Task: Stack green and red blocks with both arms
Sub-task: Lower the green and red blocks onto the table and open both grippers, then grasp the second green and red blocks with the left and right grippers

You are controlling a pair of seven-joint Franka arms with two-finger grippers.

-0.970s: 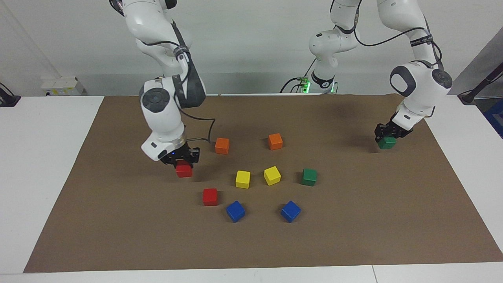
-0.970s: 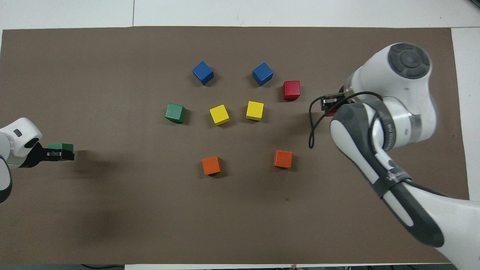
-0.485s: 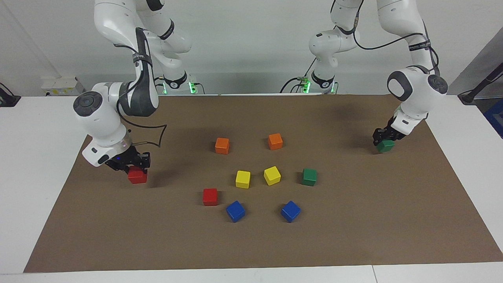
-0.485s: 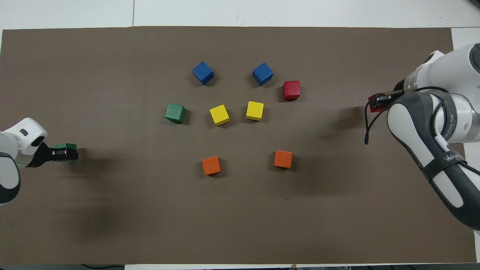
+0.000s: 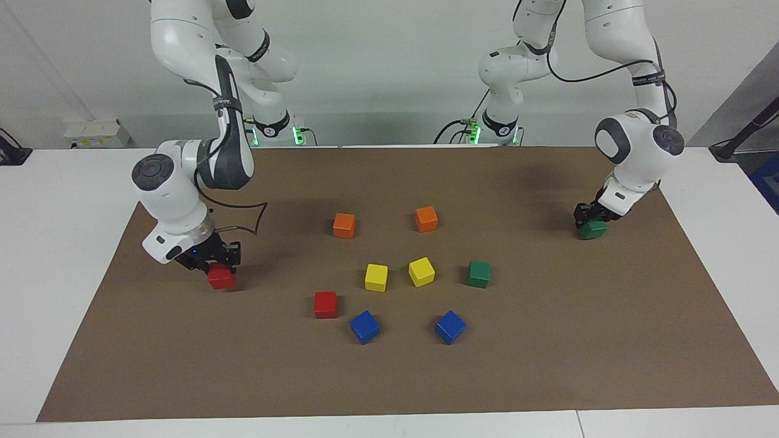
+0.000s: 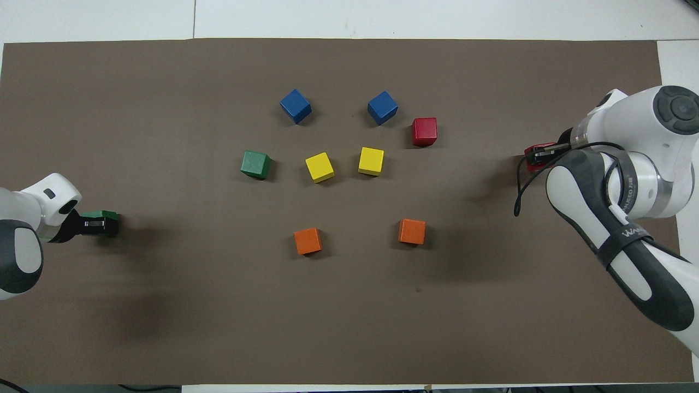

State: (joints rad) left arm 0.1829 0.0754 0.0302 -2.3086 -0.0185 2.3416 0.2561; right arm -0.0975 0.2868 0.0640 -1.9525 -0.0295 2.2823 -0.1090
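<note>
My right gripper (image 5: 216, 265) is shut on a red block (image 5: 221, 278), low over the brown mat toward the right arm's end of the table. The overhead view shows that gripper (image 6: 539, 155) with the red block (image 6: 531, 165) mostly hidden under it. At the left arm's end, my left gripper (image 5: 589, 219) is shut on a green block (image 5: 593, 230), right down at the mat. From overhead that gripper (image 6: 101, 224) covers most of its green block (image 6: 101, 215). A second red block (image 5: 325, 304) (image 6: 424, 131) and a second green block (image 5: 479, 274) (image 6: 255, 165) lie loose near the middle.
Between the loose red and green blocks sit two yellow cubes (image 5: 376, 277) (image 5: 421, 271). Two blue cubes (image 5: 364, 326) (image 5: 450, 326) lie farther from the robots, two orange cubes (image 5: 344, 225) (image 5: 426, 219) nearer to them. The brown mat (image 5: 389, 377) covers the white table.
The right arm swung the red block from beside the loose red one out toward its own end of the table, then a little back. The left gripper sank slightly with the green block.
</note>
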